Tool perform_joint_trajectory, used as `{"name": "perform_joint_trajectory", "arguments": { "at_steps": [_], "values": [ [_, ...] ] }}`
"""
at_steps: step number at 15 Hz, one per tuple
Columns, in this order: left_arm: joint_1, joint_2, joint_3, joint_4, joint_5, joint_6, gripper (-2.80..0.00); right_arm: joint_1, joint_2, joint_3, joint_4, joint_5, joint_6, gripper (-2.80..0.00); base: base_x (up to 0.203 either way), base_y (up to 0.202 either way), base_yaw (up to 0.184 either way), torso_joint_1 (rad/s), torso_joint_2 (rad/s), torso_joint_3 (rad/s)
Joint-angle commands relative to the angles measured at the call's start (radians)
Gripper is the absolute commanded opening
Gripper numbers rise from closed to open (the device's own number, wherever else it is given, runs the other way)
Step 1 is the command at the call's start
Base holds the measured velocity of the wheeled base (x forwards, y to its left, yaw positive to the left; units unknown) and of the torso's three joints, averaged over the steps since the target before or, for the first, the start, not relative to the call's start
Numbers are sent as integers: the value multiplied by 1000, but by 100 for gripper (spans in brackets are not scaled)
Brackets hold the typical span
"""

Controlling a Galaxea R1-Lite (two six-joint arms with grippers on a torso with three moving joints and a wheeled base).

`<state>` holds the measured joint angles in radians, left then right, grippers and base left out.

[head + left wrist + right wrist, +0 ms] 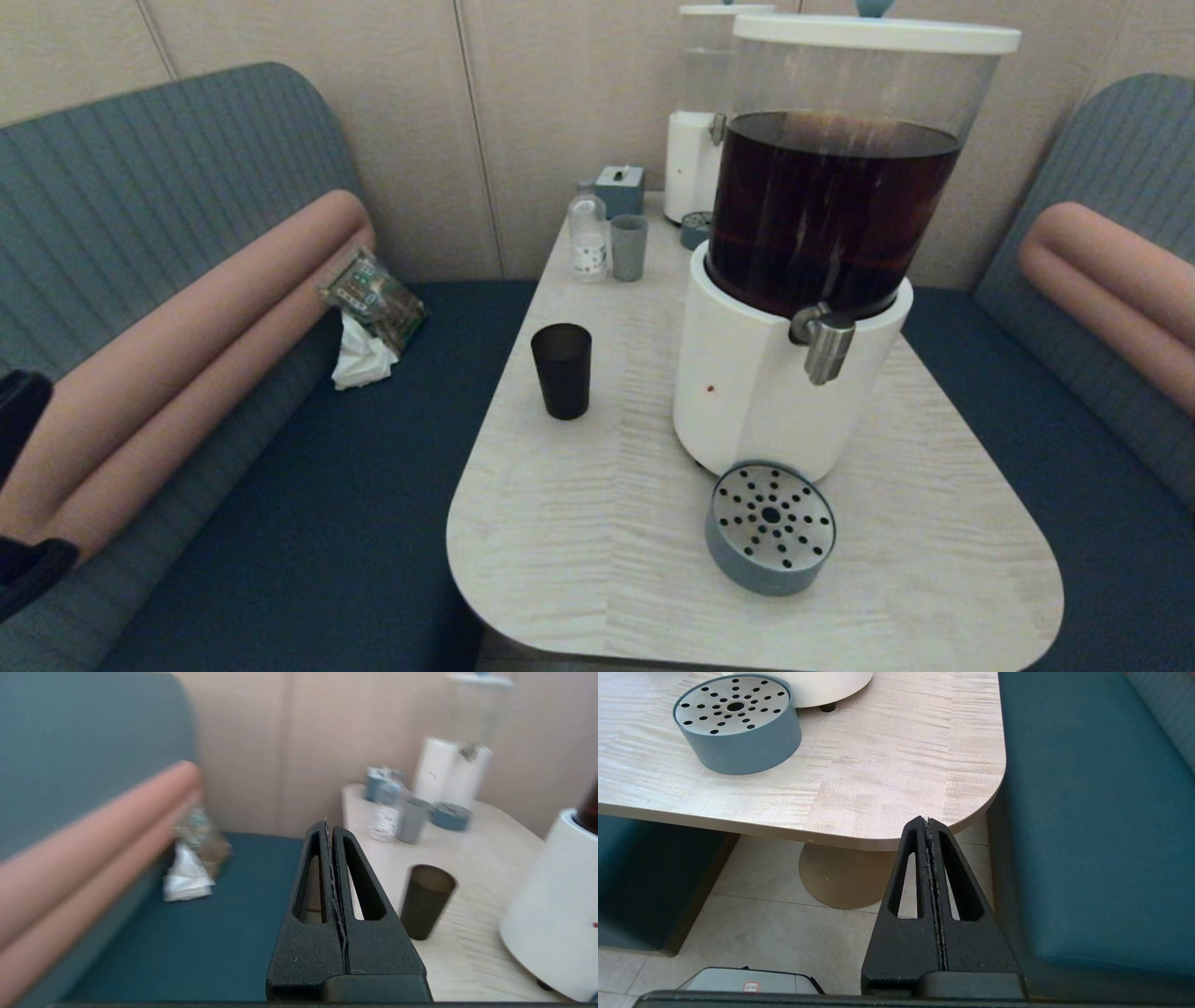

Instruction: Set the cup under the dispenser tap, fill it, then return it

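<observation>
On the pale wood-grain table (597, 523), the matte black tapered plastic cup (561, 370) stands apart from the brushed-steel dispenser tap (825, 343), both black grippers pressed together: left gripper (330, 828), right gripper (927, 823).

L claw (331, 833) closed — beside black cup (426, 900)

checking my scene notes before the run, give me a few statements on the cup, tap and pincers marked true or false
1. The cup stands upright on the table, apart from the big dispenser. True.
2. The cup sits under the dispenser tap. False: it stands off to the tap's left.
3. The left pincer holds the cup. False: it is shut on nothing, short of the cup.
4. The right pincer is shut, off the table's near edge. True.
5. The drip tray lies flat under the tap. False: it is tilted.
</observation>
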<state>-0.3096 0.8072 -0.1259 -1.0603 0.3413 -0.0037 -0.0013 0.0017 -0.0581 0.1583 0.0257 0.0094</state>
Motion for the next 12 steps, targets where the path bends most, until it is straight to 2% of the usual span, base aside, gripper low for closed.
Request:
{"name": "perform_joint_trajectory", "arguments": {
  "at_steps": [1,4,7,12],
  "values": [
    [68,-395,-28,361,-7,-17,-280,0,1,0,1,0,1,-280,0,0,0,0,0,0],
    [189,-531,-50,576,16,-82,-280,1,1,0,1,0,1,-280,0,0,0,0,0,0],
    [296,-587,-54,650,3,-91,-280,0,1,0,1,0,0,-280,0,0,0,0,0,0],
    [316,-762,-44,670,-18,-82,-280,0,1,-1,1,0,1,-280,0,0,0,0,0,0]
  ]
}}
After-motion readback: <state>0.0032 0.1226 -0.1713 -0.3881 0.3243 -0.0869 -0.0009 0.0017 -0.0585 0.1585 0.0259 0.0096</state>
